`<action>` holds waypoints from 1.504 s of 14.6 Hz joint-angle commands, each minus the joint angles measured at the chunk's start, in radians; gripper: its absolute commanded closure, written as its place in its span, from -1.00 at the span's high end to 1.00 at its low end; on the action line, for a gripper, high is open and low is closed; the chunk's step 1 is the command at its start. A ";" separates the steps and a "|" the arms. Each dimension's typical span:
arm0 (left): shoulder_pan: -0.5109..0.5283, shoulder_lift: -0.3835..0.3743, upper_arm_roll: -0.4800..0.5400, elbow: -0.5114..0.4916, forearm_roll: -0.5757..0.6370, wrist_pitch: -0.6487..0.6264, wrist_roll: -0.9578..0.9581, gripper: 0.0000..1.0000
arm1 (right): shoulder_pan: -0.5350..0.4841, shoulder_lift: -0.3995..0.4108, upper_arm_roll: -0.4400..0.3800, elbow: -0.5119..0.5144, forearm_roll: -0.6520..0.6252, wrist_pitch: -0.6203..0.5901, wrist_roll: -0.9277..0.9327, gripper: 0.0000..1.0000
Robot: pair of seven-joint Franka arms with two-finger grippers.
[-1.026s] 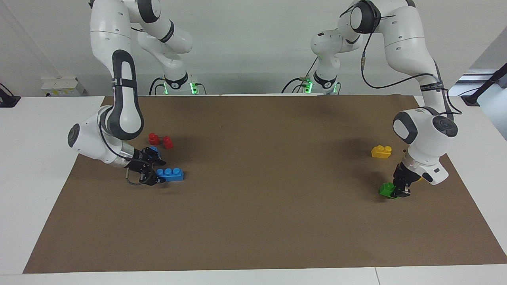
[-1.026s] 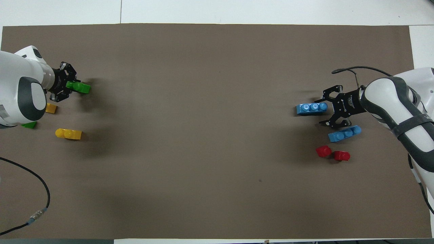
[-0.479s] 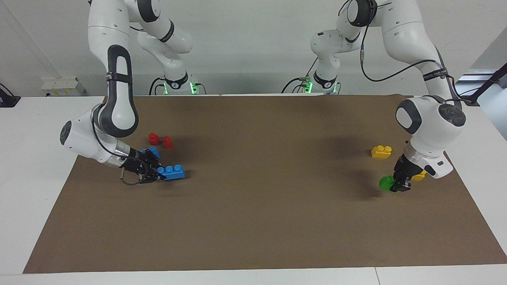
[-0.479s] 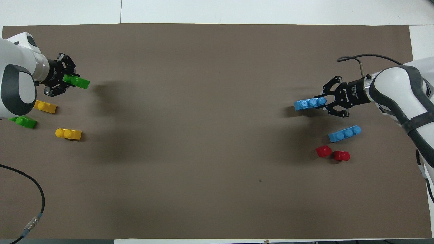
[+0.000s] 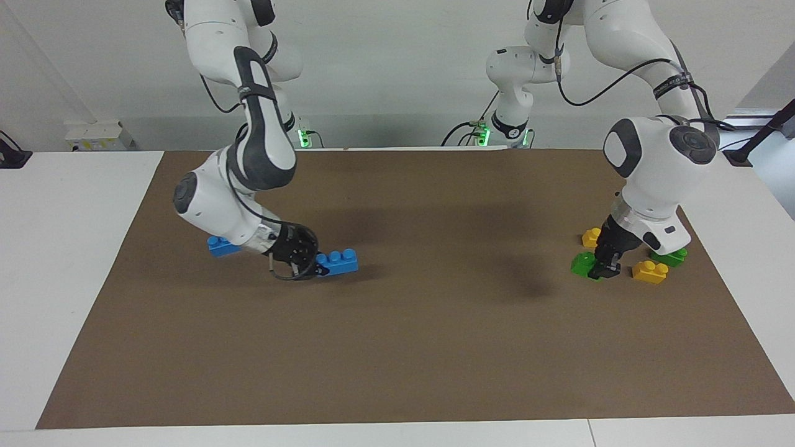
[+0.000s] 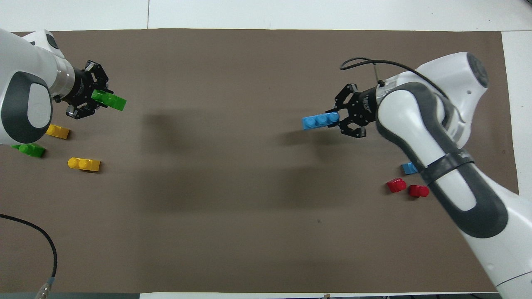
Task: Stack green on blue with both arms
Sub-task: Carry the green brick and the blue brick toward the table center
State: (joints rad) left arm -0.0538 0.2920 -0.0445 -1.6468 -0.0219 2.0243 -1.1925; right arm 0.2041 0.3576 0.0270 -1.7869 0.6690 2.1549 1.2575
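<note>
- Brown mat [image 6: 232, 207] covers my table.
- My right gripper [image 6: 338, 120] is clamped on one end of a blue brick [image 6: 321, 121], raised over the mat at about 3 o'clock in the overhead view.
- My left gripper [image 6: 94, 96] pinches a green brick [image 6: 110, 100], raised at 9 o'clock, over the mat beside the yellow bricks [image 6: 84, 164].

The right gripper [image 5: 318, 270], open around the blue brick [image 5: 337, 261] a second ago, now clamps its end and carries it off the mat, toward the table's middle. The left gripper [image 5: 604, 268] lifts its green brick [image 5: 582, 264] higher, uncovering a second green brick [image 5: 669, 256].
</note>
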 commanded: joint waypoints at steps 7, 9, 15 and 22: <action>-0.165 -0.071 0.009 0.010 0.013 -0.108 -0.238 -1.00 | 0.259 0.082 -0.007 -0.081 0.129 0.313 0.114 -1.00; -0.208 -0.076 0.009 -0.001 0.019 -0.098 -0.297 -1.00 | 0.296 0.102 -0.007 -0.091 0.164 0.368 0.114 -1.00; -0.348 -0.128 0.009 -0.154 0.051 0.028 -0.603 -1.00 | 0.325 0.130 -0.007 -0.098 0.198 0.410 0.112 -1.00; -0.474 -0.111 0.009 -0.222 0.115 0.083 -0.949 -1.00 | 0.324 0.130 -0.007 -0.123 0.198 0.431 0.106 -1.00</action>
State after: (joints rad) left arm -0.4923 0.2111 -0.0491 -1.8224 0.0627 2.0807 -2.0667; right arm 0.5194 0.4714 0.0249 -1.8752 0.8458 2.5396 1.3650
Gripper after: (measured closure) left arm 0.656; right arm 0.656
